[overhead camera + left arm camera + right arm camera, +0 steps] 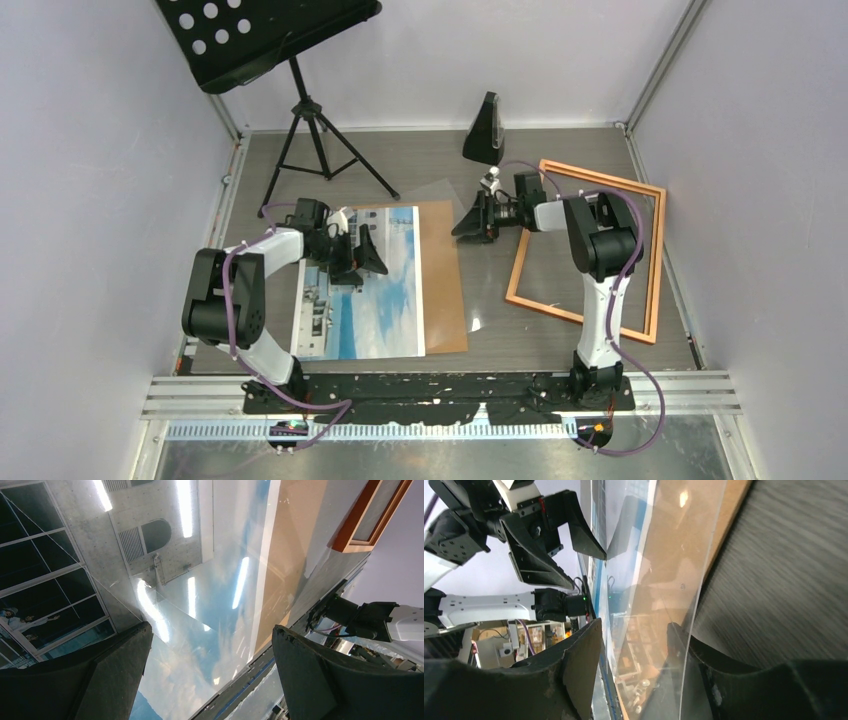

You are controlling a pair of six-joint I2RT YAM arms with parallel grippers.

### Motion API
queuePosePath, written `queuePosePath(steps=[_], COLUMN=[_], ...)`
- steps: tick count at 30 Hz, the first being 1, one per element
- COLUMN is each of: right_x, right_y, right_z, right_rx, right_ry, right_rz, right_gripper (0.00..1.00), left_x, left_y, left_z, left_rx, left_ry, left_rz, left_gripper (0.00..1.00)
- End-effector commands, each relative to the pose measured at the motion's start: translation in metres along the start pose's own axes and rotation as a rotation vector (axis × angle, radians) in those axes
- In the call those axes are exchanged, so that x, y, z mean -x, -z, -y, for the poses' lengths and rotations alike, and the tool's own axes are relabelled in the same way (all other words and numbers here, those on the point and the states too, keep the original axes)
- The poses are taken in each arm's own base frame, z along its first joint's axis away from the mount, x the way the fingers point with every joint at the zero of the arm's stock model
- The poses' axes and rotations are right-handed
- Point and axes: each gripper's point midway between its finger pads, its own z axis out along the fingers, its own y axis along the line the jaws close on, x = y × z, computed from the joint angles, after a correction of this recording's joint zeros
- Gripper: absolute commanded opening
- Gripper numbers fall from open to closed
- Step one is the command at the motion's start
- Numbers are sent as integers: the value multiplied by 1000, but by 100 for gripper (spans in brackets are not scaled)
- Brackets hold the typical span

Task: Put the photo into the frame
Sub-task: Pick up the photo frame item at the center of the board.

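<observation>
The left pincer [211, 629] stands wide open over the photo [75, 555]; the frame [350, 525] lies ahead, to its right.

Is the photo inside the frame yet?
No, the photo lies on the brown backing board at left, the copper-orange frame apart on the right.

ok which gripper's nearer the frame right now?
Right. The right gripper sits just left of the frame's left rail, at the clear sheet's edge; the left gripper hovers over the photo, further left.

Copper-orange frame [578, 319]; blue-and-white photo [375, 290] on brown board [445, 290].
</observation>
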Motion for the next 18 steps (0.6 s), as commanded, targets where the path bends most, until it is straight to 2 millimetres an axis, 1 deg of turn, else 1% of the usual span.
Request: queuePosePath(steps=[1,5,9,11,12,14,17,18], right_x=[-14,-21,-21,-19,-17,-13,-8,-7], right_y=[-10,-14,-15,-14,-14,-12,-10,-9], right_z=[-19,-19,-25,-30,-33,-40,-47,-48], right_rx=[32,23,30,37,38,40,37,30], right_ry=[65,59,63,73,80,95,110,112], right_rz=[-93,-126,-136,-134,-132,-124,-115,-109], right_gripper=[56,52,44,38,32,25,17,13], left_x=[-21,-19,-18,-17,-16,-14,-10,-8], left_y=[-14,-12,-11,-10,-9,-7,-2,-1], left_z=[-32,-30,-30,-28,-27,-26,-24,-24], left_rx=[121,118,119,120,120,126,133,135], left_ry=[-23,-34,-37,-43,-47,-61,-79,-88], left_rz=[-57,-44,-44,-40,-38,-27,-5,3], left_gripper=[99,99,99,99,99,99,99,99])
